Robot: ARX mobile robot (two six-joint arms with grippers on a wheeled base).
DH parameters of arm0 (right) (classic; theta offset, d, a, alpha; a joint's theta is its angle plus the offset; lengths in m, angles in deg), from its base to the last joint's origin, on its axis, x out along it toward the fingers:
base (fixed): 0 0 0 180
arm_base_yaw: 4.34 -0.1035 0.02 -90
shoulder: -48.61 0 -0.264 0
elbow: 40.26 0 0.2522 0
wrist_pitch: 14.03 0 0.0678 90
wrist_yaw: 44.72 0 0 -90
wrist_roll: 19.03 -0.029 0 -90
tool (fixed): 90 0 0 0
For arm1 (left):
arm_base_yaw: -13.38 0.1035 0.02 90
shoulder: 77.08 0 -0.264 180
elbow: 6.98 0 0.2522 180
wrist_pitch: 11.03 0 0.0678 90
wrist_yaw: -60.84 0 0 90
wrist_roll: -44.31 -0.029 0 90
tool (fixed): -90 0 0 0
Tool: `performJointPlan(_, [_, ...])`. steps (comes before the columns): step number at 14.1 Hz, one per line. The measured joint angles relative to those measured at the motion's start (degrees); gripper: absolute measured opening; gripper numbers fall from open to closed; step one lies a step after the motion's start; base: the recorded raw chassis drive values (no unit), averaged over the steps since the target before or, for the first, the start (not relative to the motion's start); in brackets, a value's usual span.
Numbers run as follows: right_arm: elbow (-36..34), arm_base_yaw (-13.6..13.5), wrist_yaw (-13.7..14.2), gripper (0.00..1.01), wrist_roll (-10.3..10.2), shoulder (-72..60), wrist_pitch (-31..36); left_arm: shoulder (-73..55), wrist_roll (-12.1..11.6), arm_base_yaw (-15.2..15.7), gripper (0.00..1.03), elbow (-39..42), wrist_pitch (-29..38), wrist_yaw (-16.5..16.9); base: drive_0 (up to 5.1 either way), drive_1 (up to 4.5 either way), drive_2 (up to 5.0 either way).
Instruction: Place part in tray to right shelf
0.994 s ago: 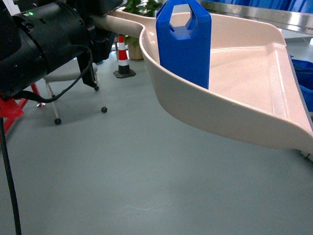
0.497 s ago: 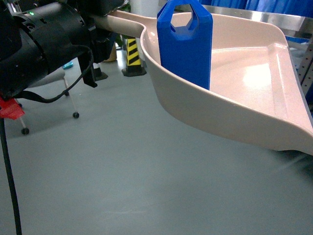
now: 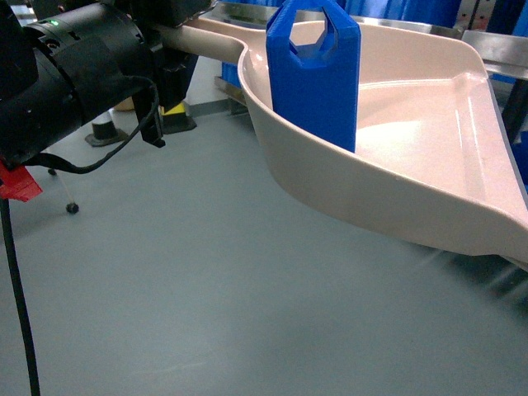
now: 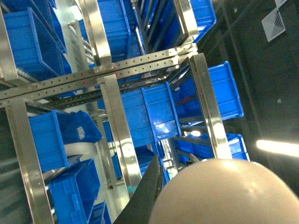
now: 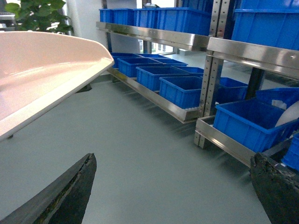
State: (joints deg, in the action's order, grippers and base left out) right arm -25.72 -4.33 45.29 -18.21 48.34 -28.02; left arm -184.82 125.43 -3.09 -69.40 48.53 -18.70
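Observation:
The cream tray [image 3: 429, 157] hangs in the air across the head view, and its long handle runs left into my left gripper [image 3: 169, 37], which is shut on it. The blue part [image 3: 315, 78] stands upright inside the tray near the handle end, handle hole at the top. In the left wrist view the rounded handle end [image 4: 219, 196] fills the lower right, held in my left gripper [image 4: 175, 163], with one dark finger [image 4: 149, 191] along its left side. My right gripper [image 5: 172, 161] is open over bare floor, below and right of the tray's rim [image 5: 51, 70].
Steel shelving [image 5: 187, 42] with blue bins [image 5: 187, 88] runs along the right in the right wrist view. A shelf rail [image 3: 495, 45] shows behind the tray. A striped post base [image 3: 107, 132] and grey floor [image 3: 206, 297] lie below the left arm.
The background has swept left across the head view; the chair and cone have slid left and shelving has come in behind the tray. Tray, part and left arm keep their places in the view.

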Motion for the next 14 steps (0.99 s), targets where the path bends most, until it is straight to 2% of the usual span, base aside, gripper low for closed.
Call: performJointPlan(14, [0.00, 0.00, 0.00, 0.98, 0.00, 0.00, 0.00, 0.00, -0.02, 0.00, 0.12, 0.00, 0.00, -0.11, -1.5, -1.54, -1.5])
